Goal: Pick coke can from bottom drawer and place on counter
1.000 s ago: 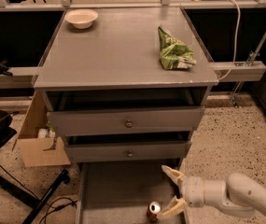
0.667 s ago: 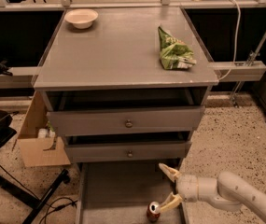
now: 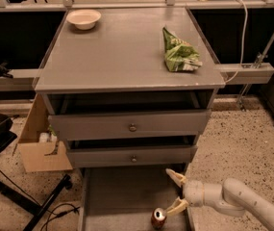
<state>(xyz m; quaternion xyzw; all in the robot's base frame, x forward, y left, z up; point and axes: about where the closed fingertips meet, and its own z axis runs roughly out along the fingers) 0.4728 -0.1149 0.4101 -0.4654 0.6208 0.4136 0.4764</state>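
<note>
The coke can (image 3: 158, 218), red with a silver top, stands upright on the floor of the pulled-out bottom drawer (image 3: 122, 196), near its front right. My gripper (image 3: 176, 192) reaches in from the lower right, low over the drawer's right side. Its two pale fingers are spread open; the lower fingertip (image 3: 171, 210) is just right of the can's top, the upper one is farther back. Nothing is between the fingers. The counter (image 3: 122, 52) is the flat grey top of the cabinet above.
A white bowl (image 3: 83, 19) sits at the counter's back left and a green chip bag (image 3: 179, 52) at its right. Two shut drawers with round knobs (image 3: 132, 127) lie above the open one. A cardboard box (image 3: 38, 143) and a dark stand are at the left.
The arm has moved a little left, deeper over the drawer, bringing the open fingers closer to the can. The can has not moved.
</note>
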